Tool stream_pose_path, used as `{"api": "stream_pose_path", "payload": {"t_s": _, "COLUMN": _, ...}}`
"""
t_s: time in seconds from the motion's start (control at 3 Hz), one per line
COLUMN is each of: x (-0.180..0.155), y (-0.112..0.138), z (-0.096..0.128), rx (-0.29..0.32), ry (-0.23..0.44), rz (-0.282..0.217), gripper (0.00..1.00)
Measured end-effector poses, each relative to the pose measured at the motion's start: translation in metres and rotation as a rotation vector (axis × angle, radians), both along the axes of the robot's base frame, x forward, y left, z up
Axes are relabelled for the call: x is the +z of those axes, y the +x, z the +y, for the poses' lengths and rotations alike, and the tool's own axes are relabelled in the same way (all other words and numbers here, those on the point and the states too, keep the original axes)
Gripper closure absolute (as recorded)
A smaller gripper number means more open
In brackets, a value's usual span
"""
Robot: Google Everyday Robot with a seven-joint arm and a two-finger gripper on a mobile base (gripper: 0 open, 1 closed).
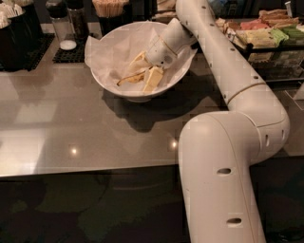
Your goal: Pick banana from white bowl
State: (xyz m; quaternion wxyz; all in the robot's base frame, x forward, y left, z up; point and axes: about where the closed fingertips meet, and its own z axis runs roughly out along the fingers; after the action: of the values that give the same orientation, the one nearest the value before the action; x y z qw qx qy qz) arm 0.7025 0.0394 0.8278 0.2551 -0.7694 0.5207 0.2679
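The white bowl (102, 66), lined with crinkled white paper, stands on the grey counter at the upper middle. The banana (129, 79), slim, yellow and brown-speckled, lies on the paper in the bowl's bottom. My gripper (146, 71) reaches down into the bowl from the right. Its pale yellow fingers (153, 79) stand apart, one on the far side of the banana's right end and one on the near side. The banana's left end sticks out from between them. The white arm (228, 61) crosses over the bowl's right rim.
Dark containers and a shaker (59, 19) stand on a black mat behind the bowl at the left. A cup of sticks (110, 9) stands behind it. A rack of packaged snacks (266, 35) is at the right. The robot's arm (223, 180) fills the lower right.
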Motion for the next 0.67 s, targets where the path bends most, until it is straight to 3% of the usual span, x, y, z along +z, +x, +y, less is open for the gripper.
{"api": "stream_pose_path", "payload": {"t_s": 0.33, "x": -0.0100, "y": -0.0034, "z": -0.0049, "rx": -0.012, "ry": -0.013, "rz": 0.025, "gripper": 0.42}}
{"api": "stream_pose_path", "payload": {"t_s": 0.67, "x": -0.0064, "y": -0.0035, "z": -0.0050, "rx": -0.013, "ry": -0.013, "rz": 0.025, "gripper": 0.66}}
